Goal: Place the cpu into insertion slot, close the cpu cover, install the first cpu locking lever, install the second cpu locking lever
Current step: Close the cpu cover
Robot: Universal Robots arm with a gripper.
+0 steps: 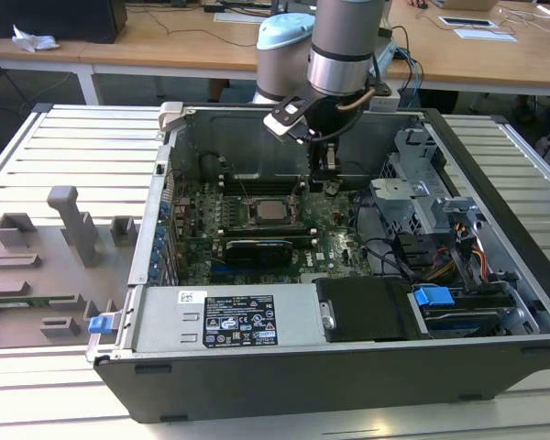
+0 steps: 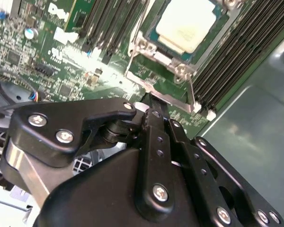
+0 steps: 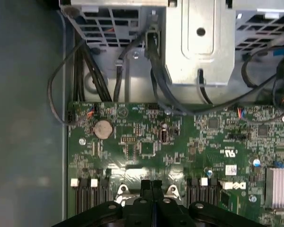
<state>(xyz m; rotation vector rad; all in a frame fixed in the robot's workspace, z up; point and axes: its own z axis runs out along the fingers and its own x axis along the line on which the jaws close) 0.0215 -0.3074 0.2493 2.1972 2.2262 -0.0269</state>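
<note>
Silver cpu [image 2: 184,24] in insertion slot [image 2: 141,47]; pincer [image 2: 150,108] closed near rim.

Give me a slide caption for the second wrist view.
The gripper, fingers shut, close to the rim of the insertion slot, with the cpu seated inside on the green motherboard.

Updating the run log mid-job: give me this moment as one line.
chip seated in socket | cover looks open | gripper shut, tips beside lever | contact unclear
</note>
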